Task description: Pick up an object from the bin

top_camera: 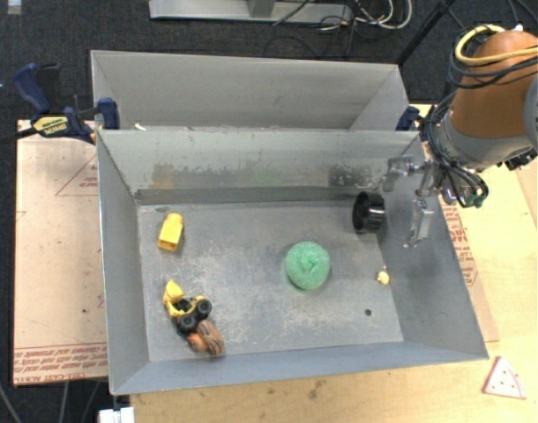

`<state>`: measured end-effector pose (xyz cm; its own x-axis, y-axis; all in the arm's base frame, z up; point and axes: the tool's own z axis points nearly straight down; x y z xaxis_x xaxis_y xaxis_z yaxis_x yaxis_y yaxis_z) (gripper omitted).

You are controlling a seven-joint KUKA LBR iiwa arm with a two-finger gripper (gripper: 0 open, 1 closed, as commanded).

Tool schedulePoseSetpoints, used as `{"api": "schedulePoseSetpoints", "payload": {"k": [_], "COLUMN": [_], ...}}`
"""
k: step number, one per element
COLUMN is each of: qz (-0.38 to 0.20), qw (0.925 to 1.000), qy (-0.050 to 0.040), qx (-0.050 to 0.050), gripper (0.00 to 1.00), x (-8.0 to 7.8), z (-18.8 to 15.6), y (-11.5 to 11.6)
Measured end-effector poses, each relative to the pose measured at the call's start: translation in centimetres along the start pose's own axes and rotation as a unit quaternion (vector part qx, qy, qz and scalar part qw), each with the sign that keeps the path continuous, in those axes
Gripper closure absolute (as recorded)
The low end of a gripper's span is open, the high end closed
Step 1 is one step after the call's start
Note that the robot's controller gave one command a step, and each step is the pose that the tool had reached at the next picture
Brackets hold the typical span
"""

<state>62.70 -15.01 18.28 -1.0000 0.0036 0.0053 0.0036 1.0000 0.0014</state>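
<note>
My gripper hangs over the bin's right slope, near the back right corner, open with nothing between its fingers. Just left of it a black round cap-like thing lies on the bin floor against the back wall, beside the gripper and not between the fingers. A green fuzzy ball rests further left and nearer the front, in the middle of the floor. Below the gripper, by the foot of the right slope, sits a tiny pale yellow piece.
A yellow block lies at the left of the floor. In the front left corner a small yellow and black toy vehicle lies against a brown-orange lump. The arm with its orange cover comes in from the right.
</note>
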Motion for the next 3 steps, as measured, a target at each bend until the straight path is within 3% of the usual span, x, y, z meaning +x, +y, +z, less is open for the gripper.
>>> {"api": "schedulePoseSetpoints", "payload": {"k": [1,2,3], "qz": [-0.002,-0.037,0.001], "qw": [1.0000,0.9993,1.0000], "qy": [-0.0037,-0.0048,-0.0037], "qx": [0.001,0.001,0.000], "gripper": [0.00,0.00,0.00], "x": [-0.2,-1.1,-1.0], "z": [-0.5,2.2,3.9], "y": [0.1,1.2,2.7]}}
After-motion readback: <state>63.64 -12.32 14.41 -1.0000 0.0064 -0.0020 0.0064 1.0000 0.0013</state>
